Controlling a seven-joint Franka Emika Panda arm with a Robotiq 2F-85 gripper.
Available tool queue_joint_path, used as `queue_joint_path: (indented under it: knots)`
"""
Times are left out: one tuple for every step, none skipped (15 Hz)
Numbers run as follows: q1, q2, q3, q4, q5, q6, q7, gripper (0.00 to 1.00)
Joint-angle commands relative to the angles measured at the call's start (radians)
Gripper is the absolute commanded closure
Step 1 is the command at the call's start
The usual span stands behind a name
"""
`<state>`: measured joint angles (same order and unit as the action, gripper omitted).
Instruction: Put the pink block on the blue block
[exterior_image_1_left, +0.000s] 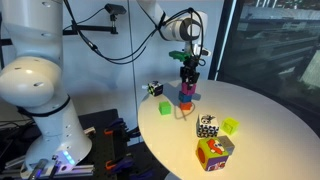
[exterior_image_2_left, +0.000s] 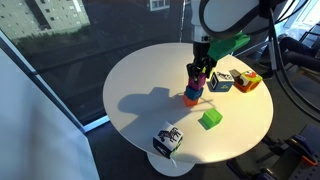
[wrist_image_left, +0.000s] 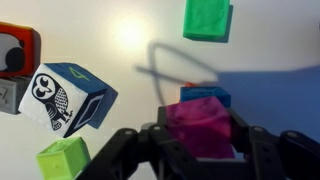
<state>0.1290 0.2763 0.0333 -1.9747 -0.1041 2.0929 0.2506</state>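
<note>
Gripper (wrist_image_left: 200, 150) clamped on pink block (wrist_image_left: 200, 125), over blue block (wrist_image_left: 205, 96); owl-printed cube (wrist_image_left: 65, 97) nearby.

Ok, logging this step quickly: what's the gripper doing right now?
Gripper: closed on the pink block, over the blue block.

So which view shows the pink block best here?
The wrist view: the pink block sits large and close, held in the gripper, with an edge of the blue block showing beyond it. In both exterior views it is only a small pink patch beneath the gripper.
</note>
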Motion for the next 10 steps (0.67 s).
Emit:
queue_joint_path:
  knots:
    - [0.005,-0.040,0.000,-0.030,-0.020,0.002,0.028,0.67]
    - [0.006,-0.041,0.000,-0.031,-0.021,0.003,0.028,0.67]
    - [0.006,-0.041,0.000,-0.033,-0.022,0.003,0.029,0.67]
    - [0.006,-0.043,0.000,-0.035,-0.022,0.002,0.029,0.67]
    - [0.006,-0.044,0.001,-0.037,-0.021,-0.001,0.028,0.67]
    - [0.006,-0.047,0.001,-0.040,-0.021,-0.001,0.029,0.67]
    - [0.007,-0.049,0.001,-0.043,-0.021,-0.002,0.029,0.67]
    - [0.007,-0.049,0.001,-0.045,-0.022,-0.002,0.030,0.67]
    - [0.007,-0.049,0.000,-0.046,-0.023,-0.001,0.031,0.67]
    - [0.006,-0.048,0.000,-0.046,-0.023,-0.001,0.031,0.67]
